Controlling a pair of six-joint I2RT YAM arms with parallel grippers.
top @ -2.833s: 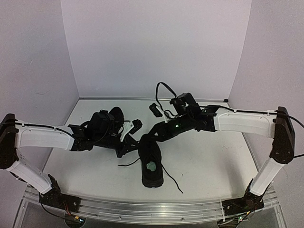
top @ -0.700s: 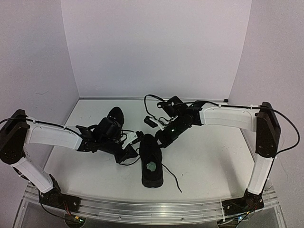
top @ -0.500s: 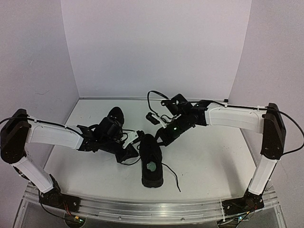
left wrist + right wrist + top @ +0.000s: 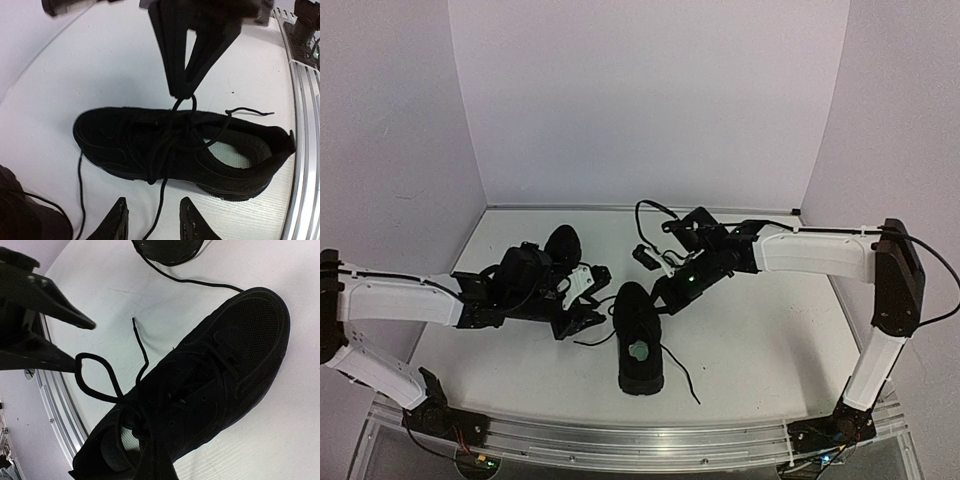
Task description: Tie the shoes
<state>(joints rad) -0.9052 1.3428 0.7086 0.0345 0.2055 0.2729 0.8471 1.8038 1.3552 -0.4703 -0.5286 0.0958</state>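
One black shoe lies mid-table, toe away from me, with a pale patch inside its opening. The other black shoe lies behind my left arm. My left gripper is open just left of the near shoe. In the left wrist view one lace strand runs between its fingers. My right gripper is over the shoe's laces, shut on a small lace loop. In the right wrist view another lace loop reaches toward the left fingers.
A loose lace end trails off the near shoe toward the front right. A metal rail runs along the table's front edge. White walls close in the back and both sides.
My left gripper has pulled back a little to the left, away from the near shoe, and its arm sits lower. My right gripper has stayed over the shoe's laces.
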